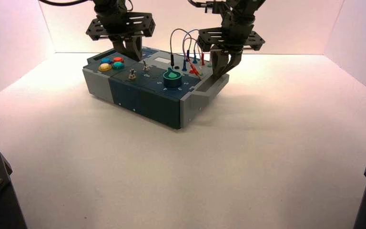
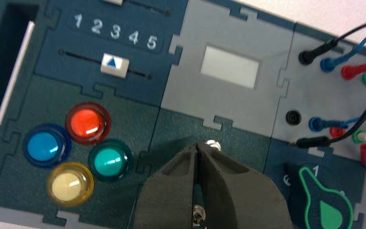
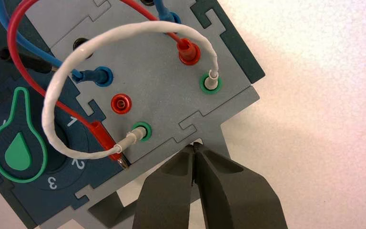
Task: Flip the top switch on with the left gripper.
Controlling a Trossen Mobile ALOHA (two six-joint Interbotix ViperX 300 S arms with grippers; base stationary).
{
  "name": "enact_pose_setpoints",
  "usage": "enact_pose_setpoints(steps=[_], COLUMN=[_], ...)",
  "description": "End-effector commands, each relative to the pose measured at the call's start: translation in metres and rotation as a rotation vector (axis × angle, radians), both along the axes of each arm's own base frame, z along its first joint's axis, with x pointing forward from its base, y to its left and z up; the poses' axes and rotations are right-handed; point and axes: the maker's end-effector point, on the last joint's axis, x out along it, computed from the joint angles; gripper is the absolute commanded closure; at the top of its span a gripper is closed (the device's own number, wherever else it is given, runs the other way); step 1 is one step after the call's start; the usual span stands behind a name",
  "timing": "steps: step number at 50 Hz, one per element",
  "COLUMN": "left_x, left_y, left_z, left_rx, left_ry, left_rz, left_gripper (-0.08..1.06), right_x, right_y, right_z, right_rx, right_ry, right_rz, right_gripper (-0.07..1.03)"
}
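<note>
- The box (image 1: 138,98) stands on the white desk (image 1: 219,167), turned at an angle, with its dark blue and grey panels facing up.
- The left claw (image 2: 198,148) hangs over the back of the box's left half, pointing steeply down. Its two fingers (image 2: 171,176) are pressed together with no gap and hold nothing.
- In the left wrist view the tip of the left claw sits just beside the metal toggle of the top switch (image 2: 213,143), which shows right at the fingertips. Contact cannot be confirmed, and the toggle's position cannot be read.
- A second metal toggle, the lower switch (image 2: 198,218), shows under the claw fingers, nearer the box's front edge.
- In the high view the two switches stand one behind the other, between the buttons and the green knob (image 1: 172,77).
- Four round buttons are grouped at the box's left end: red (image 2: 87,122), blue (image 2: 45,145), teal (image 2: 110,160) and yellow (image 2: 70,183).
- Behind the buttons lies a slider (image 2: 114,65) with a white cap under the digits 1 to 5; the cap sits roughly below 3.
- A grey panel with a blank pale window (image 2: 230,66) lies behind the switches.
- The right claw (image 3: 196,150) hangs at the right end of the box, beside the grey socket panel (image 3: 162,90). Its fingers are closed together and empty.
- Red, blue, black and white wires (image 3: 76,62) loop between the sockets.
</note>
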Motion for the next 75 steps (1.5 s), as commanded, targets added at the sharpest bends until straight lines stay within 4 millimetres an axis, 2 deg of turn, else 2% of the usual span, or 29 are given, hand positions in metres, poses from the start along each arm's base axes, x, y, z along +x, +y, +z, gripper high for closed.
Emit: enact_pose_setpoints(steps=[1,27,39,58,75], left_x=[0.005,0.006,0.010,0.010,0.010], left_y=[-0.003,-0.015,-0.021,-0.039,-0.048], left_z=[0.010,0.005,0.009,0.009,0.021], left_rx=[-0.015,-0.018,-0.023,-0.030,-0.060], left_ry=[-0.030,-0.028,-0.046,-0.054,-0.067], left_rz=[0.003,-0.017,-0.028,-0.064,-0.061], left_gripper=[1.01,1.01,1.01,1.01,1.01], right_x=[0.009,0.008,0.008,0.007,0.009], right_y=[0.002,0.002,0.002,0.001,0.002], right_z=[0.005,0.005,0.005,0.004,0.005], right_rx=[0.010,0.009,0.008,0.006,0.009], right_ry=[-0.024,-0.021,-0.020,-0.016,-0.022], right_rz=[-0.003,-0.002,-0.002,-0.002,-0.001], right_gripper=[0.98,0.98,0.98,0.98,0.98])
